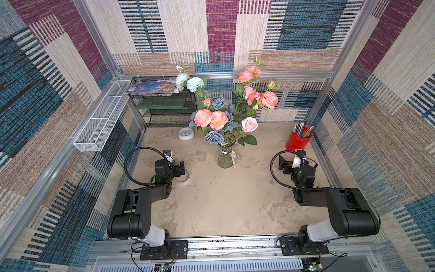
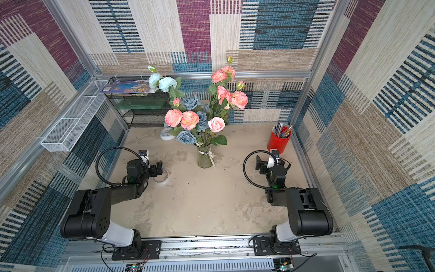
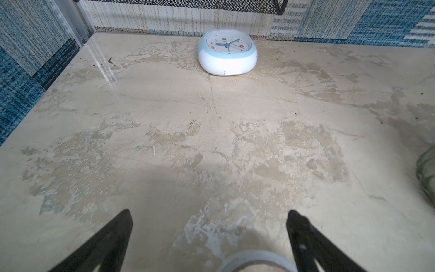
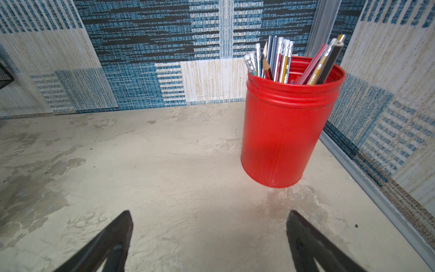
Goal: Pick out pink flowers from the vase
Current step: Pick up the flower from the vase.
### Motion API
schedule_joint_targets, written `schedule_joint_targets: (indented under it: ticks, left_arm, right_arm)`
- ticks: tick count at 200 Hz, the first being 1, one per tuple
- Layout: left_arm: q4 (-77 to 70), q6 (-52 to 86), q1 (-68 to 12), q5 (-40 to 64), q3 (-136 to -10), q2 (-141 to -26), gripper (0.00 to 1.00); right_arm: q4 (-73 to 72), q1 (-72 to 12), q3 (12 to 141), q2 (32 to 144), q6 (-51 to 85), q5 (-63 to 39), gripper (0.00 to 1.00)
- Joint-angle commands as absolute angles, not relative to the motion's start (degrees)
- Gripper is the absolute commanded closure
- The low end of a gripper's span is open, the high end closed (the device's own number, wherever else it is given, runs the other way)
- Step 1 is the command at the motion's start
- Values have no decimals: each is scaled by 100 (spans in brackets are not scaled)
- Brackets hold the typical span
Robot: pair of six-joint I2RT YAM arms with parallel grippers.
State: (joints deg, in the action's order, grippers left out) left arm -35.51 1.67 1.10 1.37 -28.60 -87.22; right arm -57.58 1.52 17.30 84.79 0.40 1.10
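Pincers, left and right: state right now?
Left pincer: open, holding nothing, low over the table.
Right pincer: open, holding nothing, facing the red cup.

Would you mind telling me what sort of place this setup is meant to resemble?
Probably a mock desk or home-office corner inside a test booth: a red pencil cup, a small clock and a black mesh paper rack surround the vase, and carpet-patterned panels wall it in.

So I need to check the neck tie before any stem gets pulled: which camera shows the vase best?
Either top view: both show the vase whole, upright mid-table, twine at its neck, stems inside. The left wrist view catches only a sliver of greenish glass at its frame edge. The right wrist view does not show it.
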Motion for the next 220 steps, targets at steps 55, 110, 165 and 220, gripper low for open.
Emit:
schedule_joint_targets:
  ticks: [55,110,165,220]
  left_arm:
    - [-3604,-70,115,71,-2848,-8698,0]
    - [-2175,-7,70,-236,-3415,-8131,3]
    - [-815,534,-606,-669,-3827,-6751,0]
    - [-499,2086,-2358,-1541,-3148,-5204,3]
  right_arm:
    - [-5836,202,1787,8486,108,1,4]
    - [-5049,204,2157,8280,459,830,4]
    - [-2402,-100,3624,7819,1090,670,4]
    - [-1767,-1844,3611,7019,1239,953,4]
